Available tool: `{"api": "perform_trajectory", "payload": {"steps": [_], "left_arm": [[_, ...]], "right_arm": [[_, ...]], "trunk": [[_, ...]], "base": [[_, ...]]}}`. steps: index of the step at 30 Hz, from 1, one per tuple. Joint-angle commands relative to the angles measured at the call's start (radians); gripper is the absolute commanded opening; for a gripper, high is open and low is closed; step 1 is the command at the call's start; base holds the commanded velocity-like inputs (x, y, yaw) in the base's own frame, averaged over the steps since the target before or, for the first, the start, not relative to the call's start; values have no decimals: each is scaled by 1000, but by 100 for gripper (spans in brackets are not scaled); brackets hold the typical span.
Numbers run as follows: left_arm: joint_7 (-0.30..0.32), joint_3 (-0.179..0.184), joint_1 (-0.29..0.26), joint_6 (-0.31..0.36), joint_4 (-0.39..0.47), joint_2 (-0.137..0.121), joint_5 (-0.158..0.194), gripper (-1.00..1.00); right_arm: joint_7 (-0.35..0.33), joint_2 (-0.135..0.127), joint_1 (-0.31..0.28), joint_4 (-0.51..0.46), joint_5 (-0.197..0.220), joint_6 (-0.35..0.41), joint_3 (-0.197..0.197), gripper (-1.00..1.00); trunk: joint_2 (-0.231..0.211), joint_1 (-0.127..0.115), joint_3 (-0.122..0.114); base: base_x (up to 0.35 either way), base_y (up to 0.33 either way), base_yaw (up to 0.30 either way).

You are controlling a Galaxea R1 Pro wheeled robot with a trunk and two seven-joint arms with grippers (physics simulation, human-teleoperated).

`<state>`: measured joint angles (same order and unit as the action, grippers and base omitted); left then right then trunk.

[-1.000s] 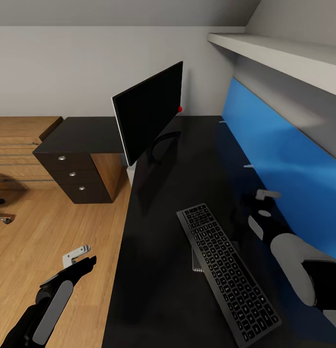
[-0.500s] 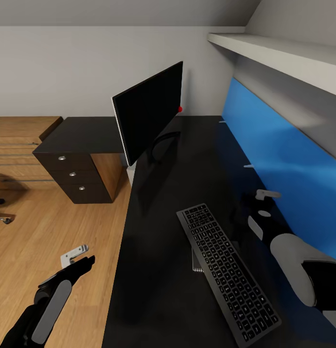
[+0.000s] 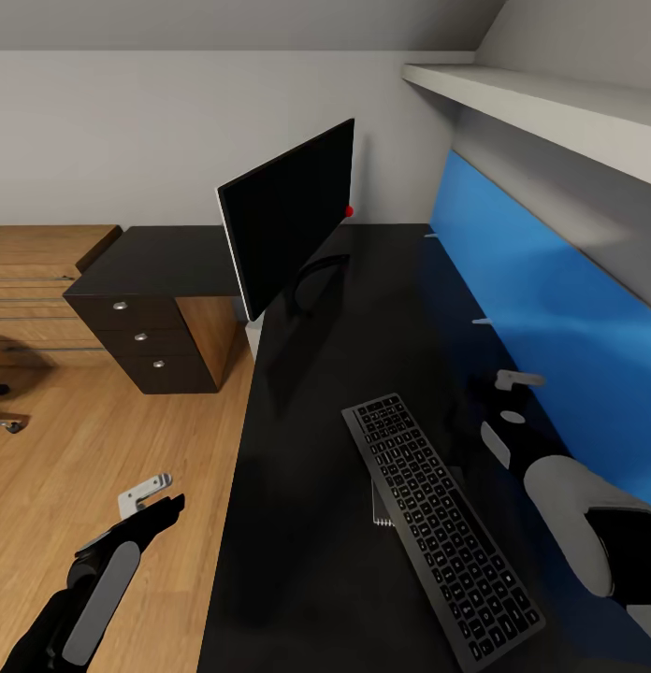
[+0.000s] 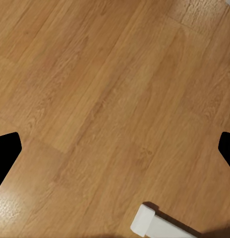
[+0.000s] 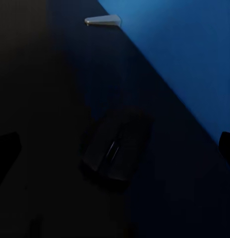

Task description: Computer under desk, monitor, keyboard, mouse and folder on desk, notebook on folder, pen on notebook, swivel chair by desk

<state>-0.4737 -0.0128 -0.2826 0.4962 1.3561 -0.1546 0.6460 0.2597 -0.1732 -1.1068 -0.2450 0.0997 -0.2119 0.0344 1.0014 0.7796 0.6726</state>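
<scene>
The desk [image 3: 363, 308] filled the centre and right of the head view, unchanged from half a second earlier, as were the arms. The monitor [image 3: 288, 215] stood tilted at upper centre, its foot half lost against the black top. The keyboard [image 3: 438, 523] lay slanted at lower centre, hiding most of a notebook [image 3: 380, 505] beneath it. The mouse [image 5: 117, 146], barely distinguishable on the dark surface, sat below the right gripper [image 3: 513, 397] near the blue wall panel [image 3: 550, 299]; how far those jaws stood apart could not be told. The left gripper [image 3: 152, 495], lower left over the wood floor [image 4: 105, 89], stood wide apart and empty.
</scene>
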Motion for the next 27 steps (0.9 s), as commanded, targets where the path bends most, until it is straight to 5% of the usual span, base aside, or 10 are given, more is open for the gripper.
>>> {"api": "perform_trajectory", "payload": {"steps": [1, 27], "left_arm": [[-8, 0, -1, 2, 2, -1, 10, 100], [-9, 0, 0, 4, 2, -2, 9, 100]], "right_arm": [[1, 0, 1, 1, 11, -5, 4, 100], [0, -1, 5, 3, 11, -38, 4, 100]], "trunk": [[1, 0, 1], [1, 0, 25]], "base": [[0, 0, 0], [0, 0, 0]]}}
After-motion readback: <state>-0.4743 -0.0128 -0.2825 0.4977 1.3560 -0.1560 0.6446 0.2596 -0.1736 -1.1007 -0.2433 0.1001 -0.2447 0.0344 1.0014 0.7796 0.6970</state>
